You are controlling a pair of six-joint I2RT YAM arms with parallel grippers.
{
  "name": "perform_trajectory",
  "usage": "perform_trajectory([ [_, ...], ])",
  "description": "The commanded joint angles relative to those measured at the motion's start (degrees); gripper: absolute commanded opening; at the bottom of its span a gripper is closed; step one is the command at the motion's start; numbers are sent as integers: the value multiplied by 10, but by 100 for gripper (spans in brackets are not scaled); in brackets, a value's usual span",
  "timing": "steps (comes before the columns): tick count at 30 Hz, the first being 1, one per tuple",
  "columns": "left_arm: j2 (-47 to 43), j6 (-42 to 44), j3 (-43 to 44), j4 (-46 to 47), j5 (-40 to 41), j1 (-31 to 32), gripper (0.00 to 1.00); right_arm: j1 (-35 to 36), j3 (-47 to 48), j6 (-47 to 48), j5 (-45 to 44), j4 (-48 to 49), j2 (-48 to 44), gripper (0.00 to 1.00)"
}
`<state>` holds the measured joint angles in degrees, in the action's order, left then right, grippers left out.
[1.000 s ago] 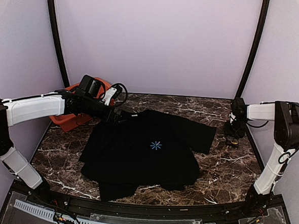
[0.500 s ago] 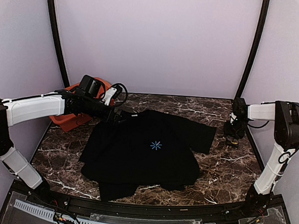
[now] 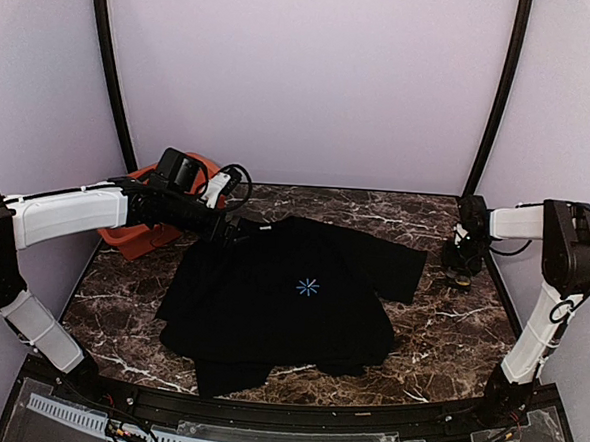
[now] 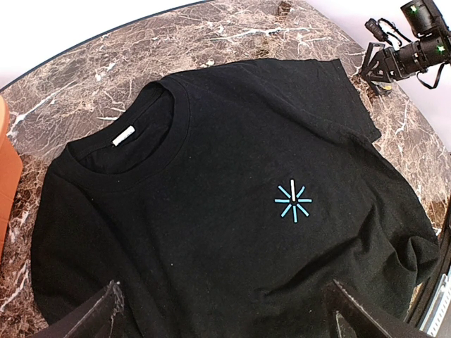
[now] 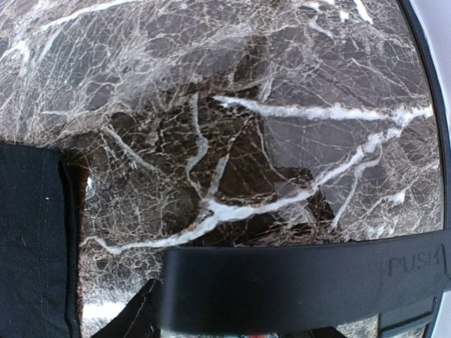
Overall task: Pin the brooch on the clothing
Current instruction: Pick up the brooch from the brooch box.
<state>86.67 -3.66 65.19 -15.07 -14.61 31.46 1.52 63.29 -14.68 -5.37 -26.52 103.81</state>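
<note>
- Clothing (image 3: 289,311), a black T-shirt, lies flat on the marble table (image 3: 448,341), spread below and ahead of the left claw (image 3: 242,230), with the hem toward the near edge.
- Starburst print (image 4: 293,202), light blue, sits on the chest, ahead of the left claw and toward its right finger.
- Left claw hovers near the collar (image 4: 144,102). Its fingers (image 4: 106,313) are spread wide with nothing between them.
- White neck label (image 4: 123,135) sits inside the collar, ahead of the left finger.
- Right claw (image 3: 461,266) sits just past the shirt's sleeve (image 5: 32,239), over a black case (image 5: 303,282) marked PUSH. It is open. Cannot tell how far, or whether it is closing.
- Brooch is not made out in any view.
- Orange bin (image 3: 134,236) sits behind the left claw, at the far left.
</note>
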Motion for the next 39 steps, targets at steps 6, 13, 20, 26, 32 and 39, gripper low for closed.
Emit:
perform_trajectory([
  [6, -10, 3, -8, -4, -9, 1, 99, -4, -9, -8, 5, 12, -19, 50],
  [13, -10, 3, -8, -4, -9, 1, 99, -5, -11, -9, 3, 12, -30, 50],
  [20, -11, 2, -8, -4, -9, 1, 99, -6, -13, -6, 1, 12, -20, 50],
  [26, -10, 3, -8, -4, -9, 0, 99, -6, -12, -4, -3, 11, -17, 51],
  [32, -11, 3, -9, -4, -9, 1, 99, -6, -11, -4, 1, 10, -15, 55],
  [39, -12, 4, -8, -4, -9, 1, 99, -6, -9, -3, 7, 10, -11, 57],
])
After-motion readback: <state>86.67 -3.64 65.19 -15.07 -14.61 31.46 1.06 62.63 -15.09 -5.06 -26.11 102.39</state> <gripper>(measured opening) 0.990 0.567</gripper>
